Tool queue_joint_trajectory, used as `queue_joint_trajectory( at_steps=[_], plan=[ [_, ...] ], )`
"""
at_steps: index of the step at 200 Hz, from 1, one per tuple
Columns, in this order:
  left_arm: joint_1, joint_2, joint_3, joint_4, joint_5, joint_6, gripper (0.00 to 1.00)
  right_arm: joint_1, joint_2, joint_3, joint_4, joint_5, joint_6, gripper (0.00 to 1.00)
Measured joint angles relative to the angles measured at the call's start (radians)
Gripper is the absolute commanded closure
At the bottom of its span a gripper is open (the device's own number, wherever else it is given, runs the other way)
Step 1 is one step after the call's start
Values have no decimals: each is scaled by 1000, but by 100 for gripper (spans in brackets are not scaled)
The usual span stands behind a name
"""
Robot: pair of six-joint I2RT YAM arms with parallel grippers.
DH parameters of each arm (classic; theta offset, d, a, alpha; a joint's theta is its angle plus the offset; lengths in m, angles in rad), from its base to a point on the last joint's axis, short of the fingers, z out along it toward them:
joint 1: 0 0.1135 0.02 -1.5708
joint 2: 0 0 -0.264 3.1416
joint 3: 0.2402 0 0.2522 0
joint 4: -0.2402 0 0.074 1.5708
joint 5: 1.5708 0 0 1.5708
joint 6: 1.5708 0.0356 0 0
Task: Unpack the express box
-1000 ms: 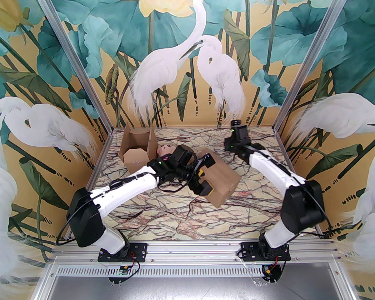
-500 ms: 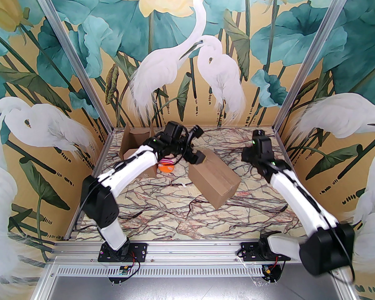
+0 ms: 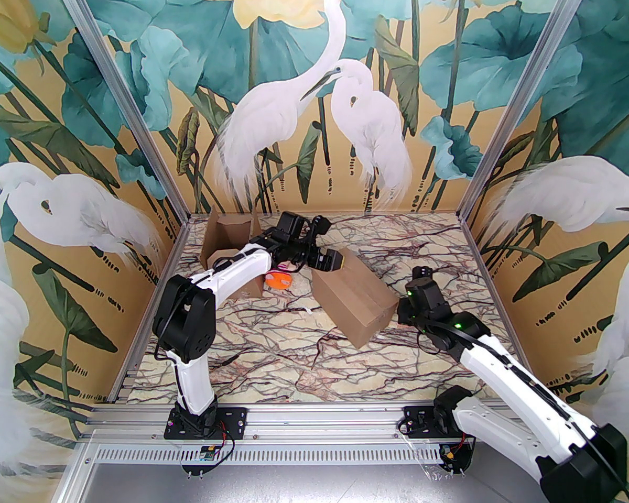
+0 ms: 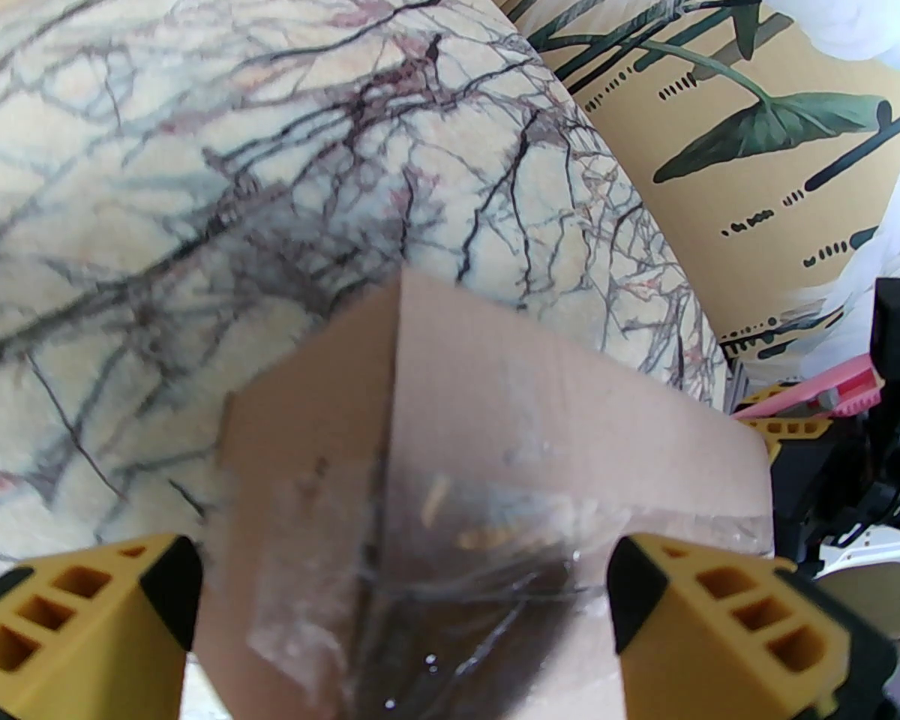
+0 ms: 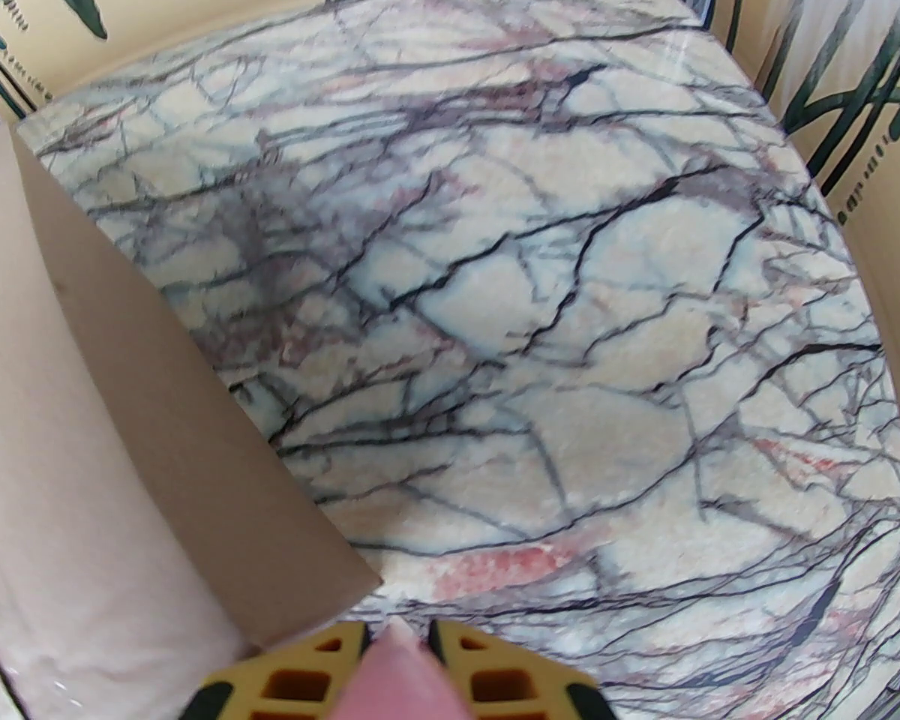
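Note:
A closed brown express box (image 3: 359, 299) lies at an angle mid-table, clear tape over its end (image 4: 450, 537). My left gripper (image 3: 327, 244) hangs over the box's far end, open, a yellow finger (image 4: 82, 627) on each side of the taped corner. My right gripper (image 3: 404, 309) sits at the box's near right corner. In the right wrist view it (image 5: 397, 649) is shut on a pink tool (image 5: 399, 672), with the box wall (image 5: 142, 432) just to its left. The pink tool (image 4: 847, 391) also shows past the box in the left wrist view.
An opened cardboard box (image 3: 229, 244) stands at the back left corner. A doll with an orange part (image 3: 279, 280) lies between it and the closed box, under my left arm. Marble tabletop (image 3: 304, 364) stretches in front, and walls close three sides.
My left arm swung from the box's near side up to its far end. My right arm came from the back right down to the box's near right corner. The box shifted slightly left.

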Motion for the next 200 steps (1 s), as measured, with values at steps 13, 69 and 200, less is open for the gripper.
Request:
queue_joint_trajectory(
  at_steps=[13, 69, 200],
  plan=[
    [3, -26, -47, 28, 8, -19, 6, 1, 16, -1, 24, 0, 3, 100],
    [10, -242, -289, 65, -30, -48, 6, -18, 206, 47, 154, 13, -6, 100],
    [-291, -511, -428, 115, -380, 906, 0, -260, -295, -245, 353, -250, 372, 100]
  ],
)
